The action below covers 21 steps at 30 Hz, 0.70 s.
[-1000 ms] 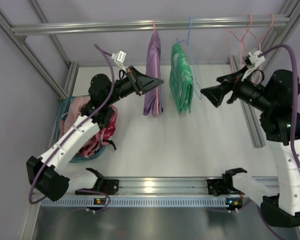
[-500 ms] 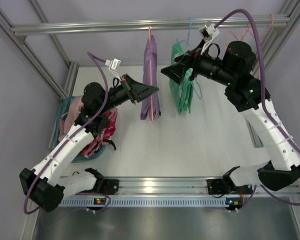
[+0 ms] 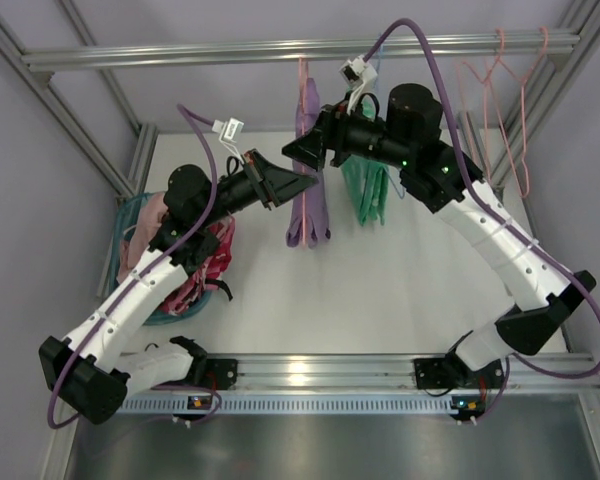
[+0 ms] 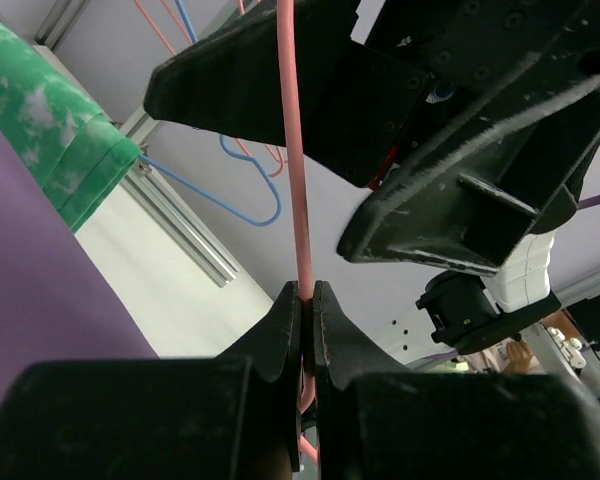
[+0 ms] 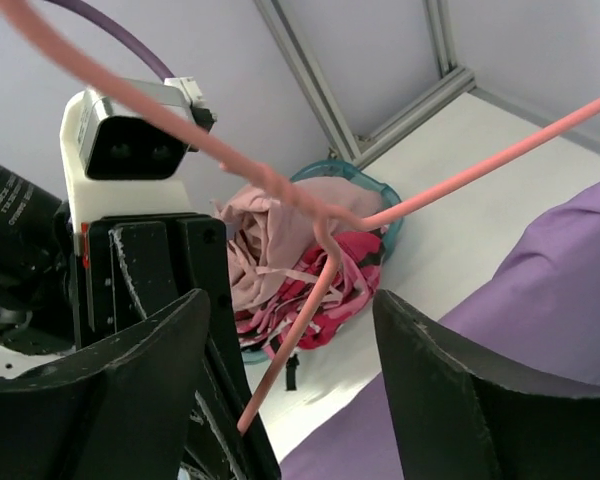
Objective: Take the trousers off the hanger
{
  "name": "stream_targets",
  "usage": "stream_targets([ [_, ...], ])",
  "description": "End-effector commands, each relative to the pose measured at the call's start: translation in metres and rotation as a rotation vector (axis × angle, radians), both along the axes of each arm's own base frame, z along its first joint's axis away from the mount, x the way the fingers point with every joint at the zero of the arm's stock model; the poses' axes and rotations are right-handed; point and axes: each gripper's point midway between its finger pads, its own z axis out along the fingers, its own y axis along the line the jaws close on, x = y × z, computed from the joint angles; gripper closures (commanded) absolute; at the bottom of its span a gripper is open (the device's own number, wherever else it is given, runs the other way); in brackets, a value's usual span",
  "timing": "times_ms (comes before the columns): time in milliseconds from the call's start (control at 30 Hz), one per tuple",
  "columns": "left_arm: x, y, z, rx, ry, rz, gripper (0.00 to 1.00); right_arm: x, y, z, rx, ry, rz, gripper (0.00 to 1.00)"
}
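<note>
- The trousers [image 3: 308,218] are seen draped over the hanger [image 3: 302,78], folded long and narrow, with both ends hanging down above the table [image 3: 410,280].
- The hanger is hooked on the metal rail [image 3: 180,52] across the back of the frame, and its pink wire is seen running down the middle of the lilac cloth.
- In the left wrist view the hanger [image 4: 292,150] is pinched between the closed jaws of the left gripper [image 4: 307,300], and the trousers [image 4: 30,290] are seen just to the left of that grip.
- From above, the left gripper [image 3: 310,180] is placed against the left face of the cloth, about halfway down.
- The right gripper [image 3: 290,150] is brought in from the right, higher up, near the hanger's neck.
- In the right wrist view its jaws are held wide apart; the right gripper [image 5: 290,312] is set either side of the hanger [image 5: 480,168], nothing is clamped, and the trousers [image 5: 550,290] are seen at lower right.
- Just to the right, a green patterned garment [image 3: 372,195] is hung on a blue hanger [image 4: 230,200].
- Further right, spare pink hangers [image 3: 500,70] are left on the rail.
- At the table's left edge a teal basket [image 5: 372,186] is filled with a heap of pink and red clothes [image 3: 205,265].
</note>
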Motion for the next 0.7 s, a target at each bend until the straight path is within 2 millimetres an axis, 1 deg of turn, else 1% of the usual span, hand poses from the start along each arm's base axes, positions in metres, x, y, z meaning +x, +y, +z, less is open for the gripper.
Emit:
stream_targets([
  [0,-0.025,0.013,0.057,-0.097,-0.250,-0.004,1.00,-0.008,0.007,0.046,0.122,-0.050,0.015,0.34],
  [33,-0.024,0.012,0.055,-0.093,-0.248,-0.005,1.00,-0.010,0.010,0.046,0.126,-0.045,0.034,0.38],
  [67,-0.024,0.013,0.054,-0.093,-0.246,-0.004,1.00,-0.009,0.015,0.043,0.127,-0.029,0.044,0.40],
  [100,-0.024,0.013,0.054,-0.092,-0.248,-0.003,1.00,-0.010,0.017,0.044,0.132,-0.027,0.057,0.42],
  [133,-0.025,0.012,0.051,-0.085,-0.254,-0.004,1.00,-0.013,0.020,0.044,0.134,-0.024,0.080,0.49],
  [200,-0.028,0.012,0.050,-0.076,-0.271,-0.015,1.00,-0.016,0.024,0.042,0.137,-0.016,0.094,0.58],
  [233,-0.029,0.013,0.047,-0.069,-0.278,-0.016,1.00,-0.016,0.027,0.041,0.136,-0.011,0.100,0.71],
  [300,-0.031,0.013,0.045,-0.062,-0.288,-0.016,1.00,-0.018,0.028,0.040,0.137,-0.005,0.105,0.88],
  [333,-0.034,0.015,0.043,-0.056,-0.304,-0.016,1.00,-0.016,0.028,0.040,0.136,-0.003,0.101,1.00],
  [367,-0.034,0.016,0.042,-0.048,-0.312,-0.009,0.99,-0.017,0.027,0.040,0.139,0.003,0.098,1.00],
  [400,-0.030,0.017,0.036,-0.016,-0.320,0.011,0.96,-0.017,0.027,0.040,0.139,0.010,0.097,1.00],
  [433,-0.031,0.019,0.036,0.000,-0.334,0.032,0.92,-0.018,0.026,0.041,0.140,0.012,0.095,1.00],
  [467,-0.026,0.022,0.032,0.030,-0.328,0.064,0.77,-0.021,0.024,0.044,0.150,0.018,0.097,1.00],
  [500,-0.022,0.027,0.033,0.055,-0.329,0.107,0.67,-0.022,0.022,0.047,0.156,0.021,0.096,1.00],
  [533,-0.019,0.034,0.025,0.113,-0.343,0.149,0.53,-0.024,0.020,0.049,0.162,0.023,0.092,1.00],
  [567,-0.015,0.040,0.024,0.133,-0.357,0.196,0.45,-0.028,0.017,0.054,0.174,0.027,0.090,1.00],
  [600,-0.015,0.045,0.021,0.174,-0.406,0.222,0.32,-0.029,0.015,0.055,0.176,0.032,0.085,1.00],
  [633,-0.022,0.052,0.023,0.187,-0.442,0.239,0.29,-0.033,0.011,0.060,0.185,0.027,0.085,1.00],
  [667,-0.024,0.056,0.017,0.219,-0.450,0.250,0.26,-0.034,0.009,0.061,0.194,0.040,0.084,1.00],
])
